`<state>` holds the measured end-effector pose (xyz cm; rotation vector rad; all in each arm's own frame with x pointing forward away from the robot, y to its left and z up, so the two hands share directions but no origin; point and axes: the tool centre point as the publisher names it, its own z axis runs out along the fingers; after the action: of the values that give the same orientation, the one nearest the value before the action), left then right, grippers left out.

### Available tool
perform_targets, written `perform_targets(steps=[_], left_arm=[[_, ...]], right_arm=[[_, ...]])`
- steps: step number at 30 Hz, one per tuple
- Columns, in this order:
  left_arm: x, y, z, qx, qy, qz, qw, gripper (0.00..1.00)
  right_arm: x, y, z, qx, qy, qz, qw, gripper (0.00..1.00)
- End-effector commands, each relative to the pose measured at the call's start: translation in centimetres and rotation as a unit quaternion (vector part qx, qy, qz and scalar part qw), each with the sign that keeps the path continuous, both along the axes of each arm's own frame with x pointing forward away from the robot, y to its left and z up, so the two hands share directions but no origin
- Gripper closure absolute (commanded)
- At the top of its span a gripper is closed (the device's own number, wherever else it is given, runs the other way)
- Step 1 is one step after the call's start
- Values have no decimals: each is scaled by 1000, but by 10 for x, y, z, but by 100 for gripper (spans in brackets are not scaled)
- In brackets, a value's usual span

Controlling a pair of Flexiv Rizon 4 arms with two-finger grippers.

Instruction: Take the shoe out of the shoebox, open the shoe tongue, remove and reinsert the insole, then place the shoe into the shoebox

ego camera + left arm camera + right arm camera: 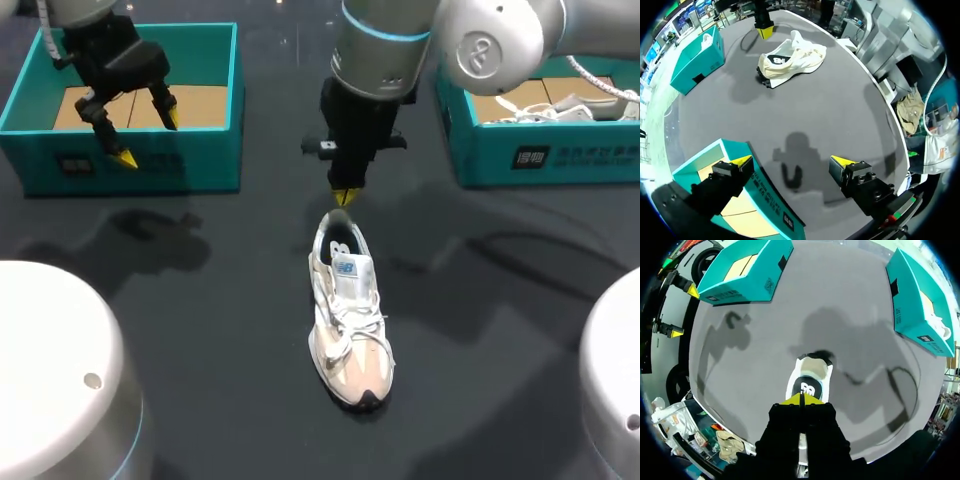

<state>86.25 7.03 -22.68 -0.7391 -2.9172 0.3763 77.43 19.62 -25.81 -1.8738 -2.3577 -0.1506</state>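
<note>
Head view: right gripper (343,196), tips pressed together on nothing, hangs over the heel of the white-and-beige sneaker (350,312), toe pointing toward the camera; left gripper (148,138), spread, sits farther off above the teal cardboard shoebox (130,172)

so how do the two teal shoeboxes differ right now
The left shoebox shows only its bare tan floor; the right shoebox holds a white shoe. The left gripper hangs open above the left shoebox's front wall, while the right gripper is away from the right shoebox, shut above the heel of the shoe on the table. Both boxes are teal and open-topped.
</note>
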Motion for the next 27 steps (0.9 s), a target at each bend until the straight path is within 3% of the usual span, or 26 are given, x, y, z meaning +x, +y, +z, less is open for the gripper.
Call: perform_targets(steps=[1, 12, 17, 21, 27], left_arm=[[9, 4, 2, -10, 6, -14, 1000, 0], [9, 4, 2, -10, 6, -14, 1000, 0], [14, 5, 1, -9, 11, -16, 1000, 0], [22, 6, 1, -6, 18, -6, 1000, 0], [24, 7, 1, -6, 19, -6, 1000, 0]], right_arm=[[-8, 11, -18, -71, -12, -17, 997, 100], [-8, 11, -18, -71, -12, -17, 997, 100], [-10, 3, -43, -94, -64, -31, 993, 100], [-13, 3, -61, -123, -71, -55, 988, 100], [-13, 3, -61, -123, -71, -55, 988, 100]])
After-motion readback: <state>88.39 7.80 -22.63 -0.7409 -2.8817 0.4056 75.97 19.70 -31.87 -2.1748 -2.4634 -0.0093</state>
